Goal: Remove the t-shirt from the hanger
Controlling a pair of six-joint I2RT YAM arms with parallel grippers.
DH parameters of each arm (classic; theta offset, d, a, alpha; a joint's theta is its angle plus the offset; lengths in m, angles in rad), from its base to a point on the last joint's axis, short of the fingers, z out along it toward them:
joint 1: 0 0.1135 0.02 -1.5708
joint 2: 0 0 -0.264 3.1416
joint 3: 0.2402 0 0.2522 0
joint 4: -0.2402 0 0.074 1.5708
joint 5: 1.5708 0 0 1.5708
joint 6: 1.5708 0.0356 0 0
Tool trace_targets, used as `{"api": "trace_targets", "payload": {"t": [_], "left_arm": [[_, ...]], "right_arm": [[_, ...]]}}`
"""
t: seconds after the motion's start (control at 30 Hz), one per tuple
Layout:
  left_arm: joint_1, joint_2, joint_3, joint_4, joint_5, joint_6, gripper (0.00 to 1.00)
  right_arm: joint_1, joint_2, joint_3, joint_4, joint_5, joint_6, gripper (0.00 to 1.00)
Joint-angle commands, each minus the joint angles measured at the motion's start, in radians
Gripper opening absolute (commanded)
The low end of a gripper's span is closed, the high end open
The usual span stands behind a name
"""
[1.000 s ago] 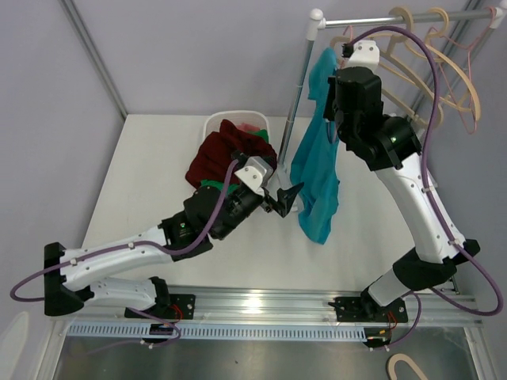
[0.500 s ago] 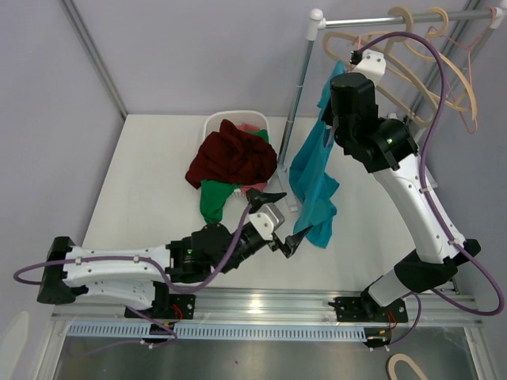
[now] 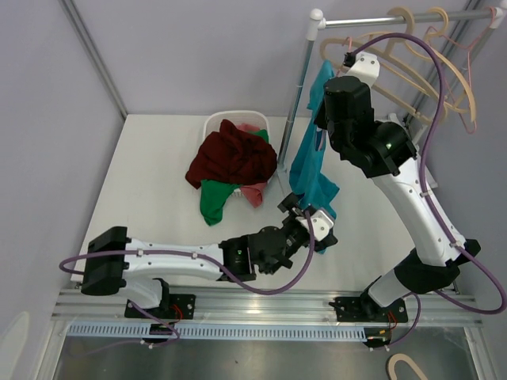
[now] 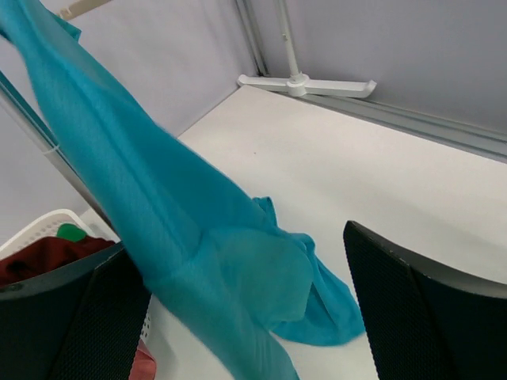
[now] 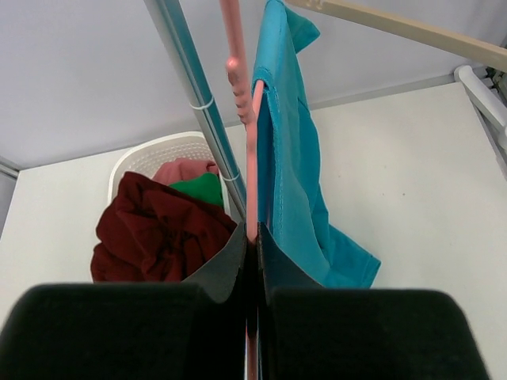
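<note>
The teal t-shirt (image 3: 311, 172) hangs on a pink hanger (image 5: 253, 150) beside the rack pole, its lower hem trailing onto the table. My right gripper (image 5: 252, 235) is shut on the hanger's thin pink bar just below the shirt's shoulder; in the top view its fingertips are hidden behind the wrist. My left gripper (image 3: 314, 227) is low at the shirt's bottom edge and stands wide open. In the left wrist view the shirt (image 4: 182, 229) drapes down between the two black fingers (image 4: 432, 317) without being pinched.
A white basket (image 3: 228, 118) at the back holds maroon, green and pink clothes (image 3: 232, 158) spilling over its rim. The rack's steel pole (image 3: 295, 99) stands by the shirt, its foot (image 4: 307, 83) on the table. Several wooden hangers (image 3: 444, 63) hang on the rail.
My left arm has swung right and forward from beside the basket, bringing its open gripper to the shirt's lower hem. The right gripper has shifted slightly, still holding the hanger.
</note>
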Motion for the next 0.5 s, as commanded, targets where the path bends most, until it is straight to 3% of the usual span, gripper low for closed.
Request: {"api": "trace_targets", "payload": {"t": [0.0, 0.03, 0.1, 0.13, 0.17, 0.3, 0.33, 0.47], "left_arm": [[-0.002, 0.025, 0.100, 0.087, -0.088, 0.062, 0.98], [0.001, 0.028, 0.099, 0.095, -0.089, 0.065, 0.97], [0.005, 0.025, 0.100, 0.089, -0.088, 0.057, 0.82], [0.014, 0.023, 0.109, 0.073, -0.086, 0.038, 0.71], [0.019, 0.022, 0.111, 0.060, -0.085, 0.030, 0.44], [0.027, -0.004, 0.097, 0.029, -0.078, 0.005, 0.05], [0.027, -0.012, 0.088, 0.009, -0.074, -0.013, 0.01], [0.018, -0.056, 0.073, -0.058, -0.042, -0.065, 0.01]], "right_arm": [[0.013, -0.036, 0.059, 0.033, 0.034, 0.007, 0.00], [0.013, -0.035, 0.063, 0.029, 0.036, 0.007, 0.00], [0.013, -0.036, 0.071, 0.026, 0.034, 0.001, 0.00], [0.014, -0.036, 0.072, 0.026, 0.039, -0.002, 0.00], [0.014, -0.038, 0.072, 0.027, 0.040, -0.005, 0.00], [0.013, -0.035, 0.089, 0.035, 0.066, -0.028, 0.00], [0.014, -0.036, 0.089, 0.039, 0.070, -0.040, 0.00], [-0.010, -0.007, 0.121, 0.040, 0.068, -0.062, 0.00]]}}
